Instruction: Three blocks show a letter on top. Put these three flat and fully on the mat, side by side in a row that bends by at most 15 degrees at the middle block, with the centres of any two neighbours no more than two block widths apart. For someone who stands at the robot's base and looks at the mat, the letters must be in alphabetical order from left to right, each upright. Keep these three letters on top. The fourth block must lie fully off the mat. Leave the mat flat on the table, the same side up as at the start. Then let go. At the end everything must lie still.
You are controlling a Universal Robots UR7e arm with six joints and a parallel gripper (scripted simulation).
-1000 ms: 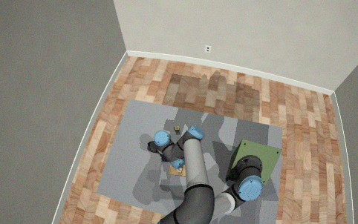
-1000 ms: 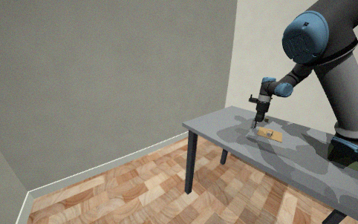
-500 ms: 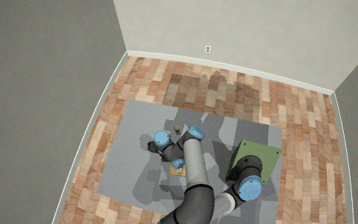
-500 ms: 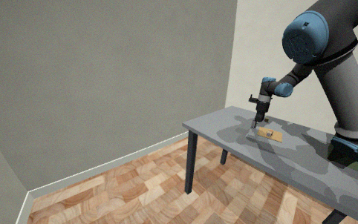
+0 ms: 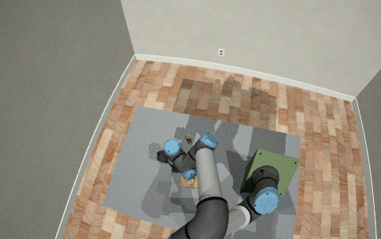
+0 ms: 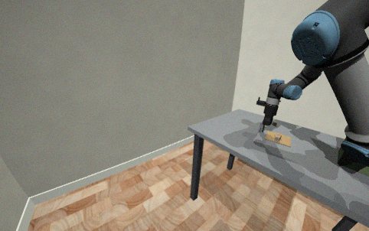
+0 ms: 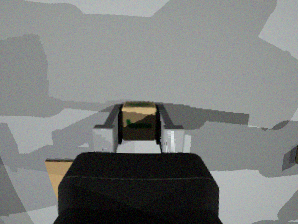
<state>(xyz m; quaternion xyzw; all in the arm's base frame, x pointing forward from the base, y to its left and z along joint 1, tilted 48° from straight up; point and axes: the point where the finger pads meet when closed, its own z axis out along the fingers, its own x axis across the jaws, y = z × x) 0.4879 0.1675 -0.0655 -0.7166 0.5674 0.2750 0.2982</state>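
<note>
In the wrist view my gripper (image 7: pixel 139 116) is shut on a small wooden block (image 7: pixel 139 120) with a dark green mark on its face; the block sits on the grey table between the fingers. In the exterior view the gripper (image 6: pixel 262 128) stands low on the table just left of the tan mat (image 6: pixel 281 139). The mat also shows in the top view (image 5: pixel 189 181), partly under my arm, with a small block (image 5: pixel 192 181) on it. Another block (image 5: pixel 188 137) lies on the table beyond the arm, off the mat. A corner of the mat (image 7: pixel 59 171) shows at the lower left of the wrist view.
The green base plate (image 5: pixel 273 166) holds the robot's base at the right of the table. The table's left edge (image 6: pixel 199 130) is near the gripper. My forearm covers part of the mat in the top view.
</note>
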